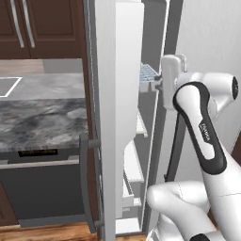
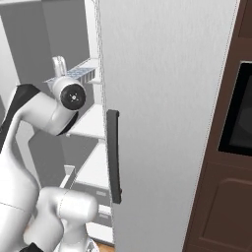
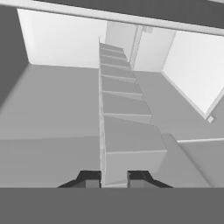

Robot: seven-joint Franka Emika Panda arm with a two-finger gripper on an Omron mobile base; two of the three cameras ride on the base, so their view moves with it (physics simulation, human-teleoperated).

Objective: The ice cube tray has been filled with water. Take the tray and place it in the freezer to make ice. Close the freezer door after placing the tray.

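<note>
My gripper (image 1: pixel 155 85) is shut on the near end of the ice cube tray (image 1: pixel 146 75), held level at upper-shelf height inside the open freezer (image 1: pixel 151 123). In the hand view the tray (image 3: pixel 124 131) runs straight away from between my fingertips (image 3: pixel 92 179), in front of the grey inner wall and white parts of the freezer; I cannot tell whether it touches a shelf. From the right the tray (image 2: pixel 76 74) pokes out past my arm toward the white shelves (image 2: pixel 91 123). The water shows as pale blue cells. The freezer door (image 1: pixel 105 117) stands wide open, edge-on, left of my arm.
The closed fridge door (image 2: pixel 167 123) with its dark bar handle (image 2: pixel 114 157) stands right of the freezer. A dark wall oven (image 2: pixel 241 113) is further right. Left of the open door lie a marble counter (image 1: pixel 42 113), a dishwasher front (image 1: pixel 42 190) and wood cabinets (image 1: pixel 47 23).
</note>
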